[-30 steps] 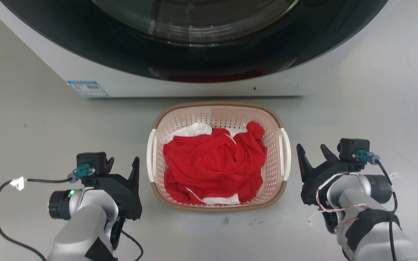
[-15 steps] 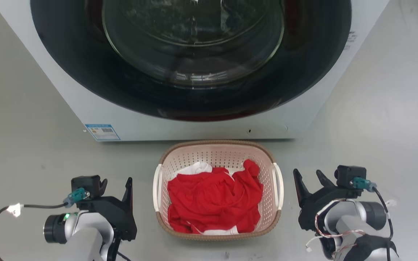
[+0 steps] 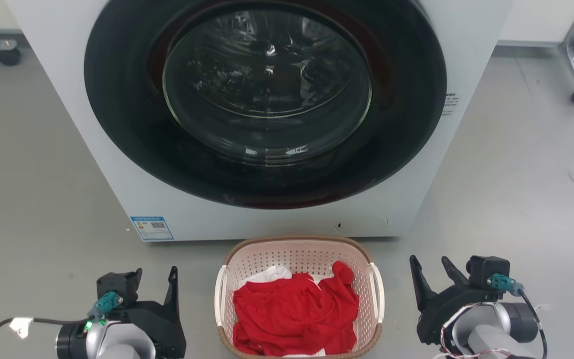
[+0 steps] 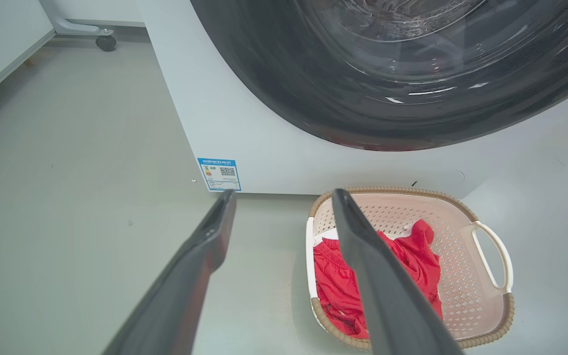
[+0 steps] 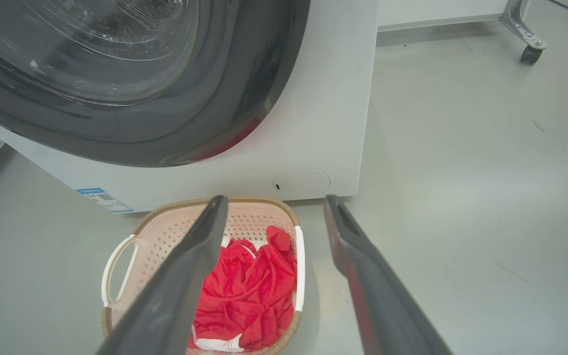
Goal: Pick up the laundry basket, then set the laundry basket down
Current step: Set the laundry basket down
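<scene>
**A:** What has changed in the last second?

**B:** Mostly the view. The head camera has lifted, so the washing machine (image 3: 267,109) now shows most of its round door, and the laundry basket (image 3: 292,241) sits lower and smaller in the picture. That is the camera's doing. The basket itself stays where it was, just in front of the machine.

**A:** And the grippers?

**B:** Same as before. The left gripper (image 3: 156,273) and the right gripper (image 3: 429,264) both have their fingers spread and carry nothing. The basket stands on the floor (image 3: 33,189) between them, just to the right of the left gripper and just to the left of the right one. It touches neither.

**A:** What does that mean for the job?

**B:** As I judge it, the robot is straightening up with the basket at rest and both arms free. Either the set-down is finished or the lift has not begun. I cannot say which.

**A:** How does the basket look?

**B:** It is upright, with pale pink-cream walls full of holes and a brown woven-look rim. The white handles (image 3: 218,294) on each side are both free. A heap of red cloth (image 3: 294,314) with a little white in it lies in the bottom.
</scene>
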Controlling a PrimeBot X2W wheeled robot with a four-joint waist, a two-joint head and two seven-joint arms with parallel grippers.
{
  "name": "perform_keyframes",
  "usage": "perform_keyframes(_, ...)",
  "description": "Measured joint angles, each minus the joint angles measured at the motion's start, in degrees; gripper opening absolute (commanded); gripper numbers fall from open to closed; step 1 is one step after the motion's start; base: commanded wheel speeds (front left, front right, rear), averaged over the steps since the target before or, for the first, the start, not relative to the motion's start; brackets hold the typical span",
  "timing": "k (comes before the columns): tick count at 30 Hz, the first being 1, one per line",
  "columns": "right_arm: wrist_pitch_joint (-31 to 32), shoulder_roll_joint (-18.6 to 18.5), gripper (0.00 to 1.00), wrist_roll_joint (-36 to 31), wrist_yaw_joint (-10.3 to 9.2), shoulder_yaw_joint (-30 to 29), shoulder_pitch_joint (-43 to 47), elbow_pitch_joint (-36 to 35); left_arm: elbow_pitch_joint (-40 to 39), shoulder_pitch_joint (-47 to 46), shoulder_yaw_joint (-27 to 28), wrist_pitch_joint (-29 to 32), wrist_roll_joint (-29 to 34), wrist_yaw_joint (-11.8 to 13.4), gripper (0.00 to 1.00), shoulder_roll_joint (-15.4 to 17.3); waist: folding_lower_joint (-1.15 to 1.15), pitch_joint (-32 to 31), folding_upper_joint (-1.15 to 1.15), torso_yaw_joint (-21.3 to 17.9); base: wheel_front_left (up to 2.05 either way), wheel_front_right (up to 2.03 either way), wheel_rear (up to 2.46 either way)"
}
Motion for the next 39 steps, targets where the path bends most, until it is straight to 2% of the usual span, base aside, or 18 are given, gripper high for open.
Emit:
perform_keyframes(19,0.0,-4.3,1.0,-6.7,-4.27,-4.0,13.9,-20.3,-24.0,16.0,3.6,0.0,6.6,3.5,1.0,2.1,0.0,-7.4,0.0,-0.3,0.0,0.0,0.0)
perform_keyframes(32,0.0,-5.7,1.0,-10.8,-5.76,-7.3,23.6,-33.7,-37.9,26.1,6.1,0.0,10.4,4.5,1.0,2.5,0.01,-9.8,0.01,-0.1,0.0,0.0,0.0)
perform_keyframes(39,0.0,-6.6,1.0,-12.7,-6.23,-9.1,28.1,-39.0,-41.5,29.7,7.4,0.0,11.4,4.9,1.0,2.4,0.01,-10.2,0.01,0.0,0.0,0.0,0.0)
